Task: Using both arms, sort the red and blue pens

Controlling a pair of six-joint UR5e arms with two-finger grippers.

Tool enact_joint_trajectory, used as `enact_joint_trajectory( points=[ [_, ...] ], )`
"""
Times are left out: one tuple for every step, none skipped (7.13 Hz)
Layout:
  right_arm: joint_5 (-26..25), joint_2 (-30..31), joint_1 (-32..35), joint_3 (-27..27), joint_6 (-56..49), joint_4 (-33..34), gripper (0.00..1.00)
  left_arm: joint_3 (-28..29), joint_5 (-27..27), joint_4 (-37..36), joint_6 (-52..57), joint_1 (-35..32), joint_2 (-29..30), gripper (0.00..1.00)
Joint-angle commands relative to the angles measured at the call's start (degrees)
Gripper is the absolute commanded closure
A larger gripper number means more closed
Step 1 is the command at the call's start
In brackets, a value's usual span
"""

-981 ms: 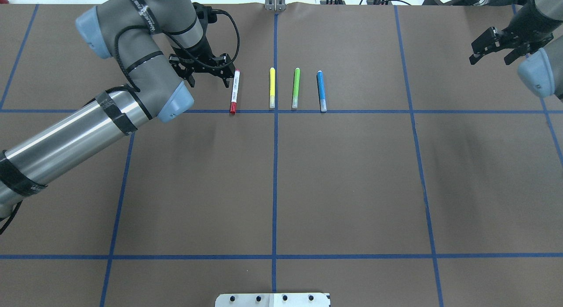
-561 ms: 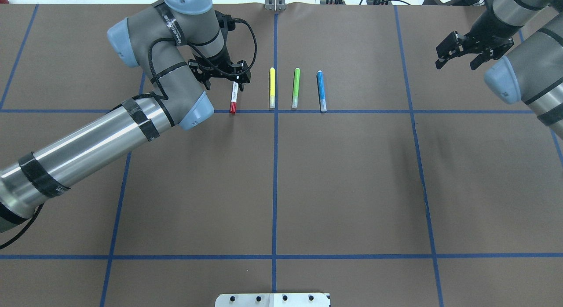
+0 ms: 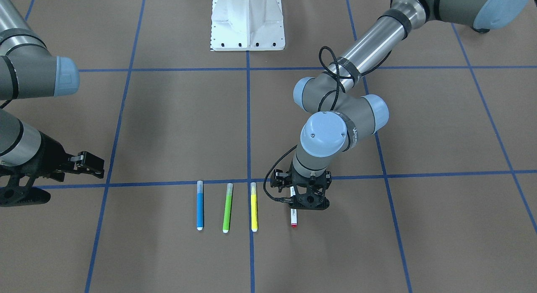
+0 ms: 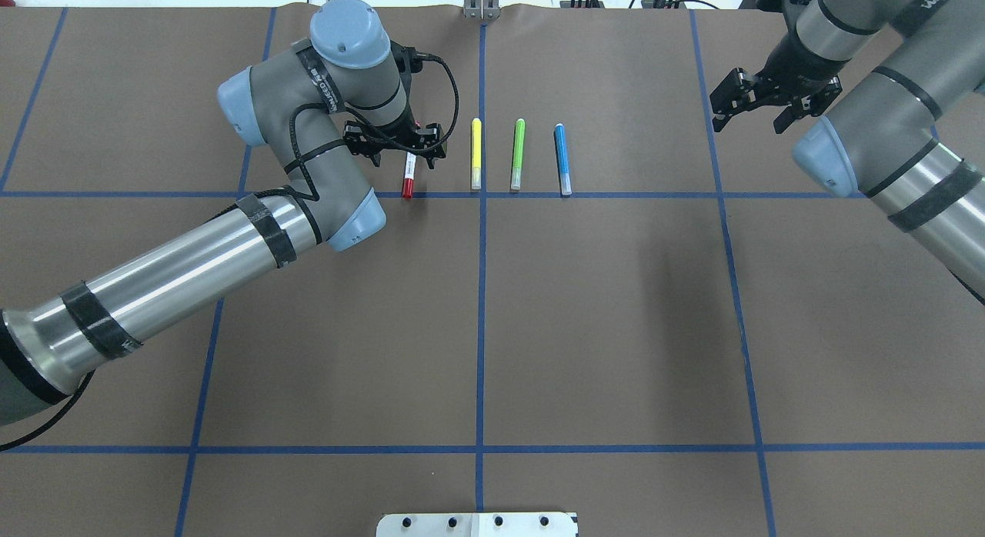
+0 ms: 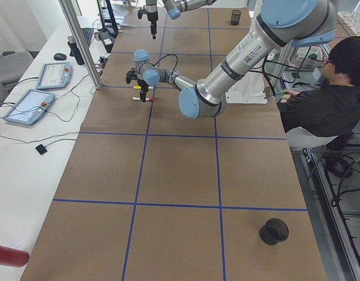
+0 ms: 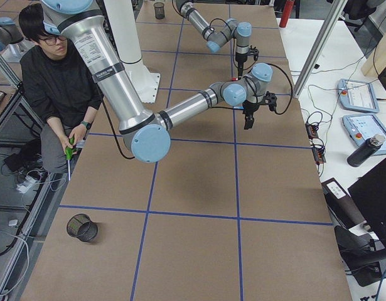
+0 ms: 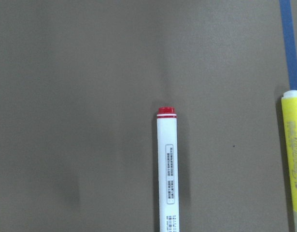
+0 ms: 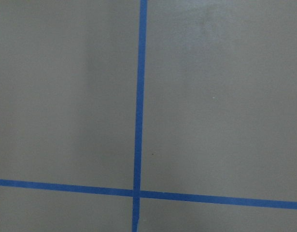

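The white-barrelled red marker (image 4: 409,175) lies flat, its red cap on a blue tape line (image 4: 654,195) and its far end beneath the spread left gripper (image 4: 406,148), while the slim blue pen (image 4: 562,158) lies parallel, well apart, its translucent cap touching that line.

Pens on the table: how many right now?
4, in one row, from the robot's left to right: red-capped marker, partly under the left gripper; yellow pen; green pen; blue pen. No sign of more hidden ones.

The marker (image 4: 409,179) lies left of three pens (image 4: 518,154), under the left claw (image 4: 405,154).
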State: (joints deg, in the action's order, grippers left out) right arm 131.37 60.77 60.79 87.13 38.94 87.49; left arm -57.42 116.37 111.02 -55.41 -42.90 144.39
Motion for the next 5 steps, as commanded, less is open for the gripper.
enact_joint_trajectory(
  points=[
    [-0.3, -0.6, -0.6, 0.0, 1.3, 0.0, 0.0, 0.6, -0.3, 0.2, -0.1, 0.9, 0.0, 0.11],
    [-0.3, -0.7, -1.0, 0.0, 1.7, -0.3, 0.0, 0.6, -0.3, 0.2, -0.1, 1.2, 0.1, 0.14],
    [-0.4, -0.8, -1.2, -0.2, 1.7, -0.4, 0.0, 0.6, -0.3, 0.2, -0.1, 1.2, 0.1, 0.21],
    [-0.5, -0.8, -1.4, -0.4, 1.7, -0.4, 0.0, 0.6, -0.4, 0.2, -0.1, 1.2, 0.1, 0.28],
    [-0.5, -0.8, -1.4, -0.3, 1.7, -0.4, 0.0, 0.6, -0.5, 0.2, -0.1, 1.2, 0.1, 0.33]
  ],
)
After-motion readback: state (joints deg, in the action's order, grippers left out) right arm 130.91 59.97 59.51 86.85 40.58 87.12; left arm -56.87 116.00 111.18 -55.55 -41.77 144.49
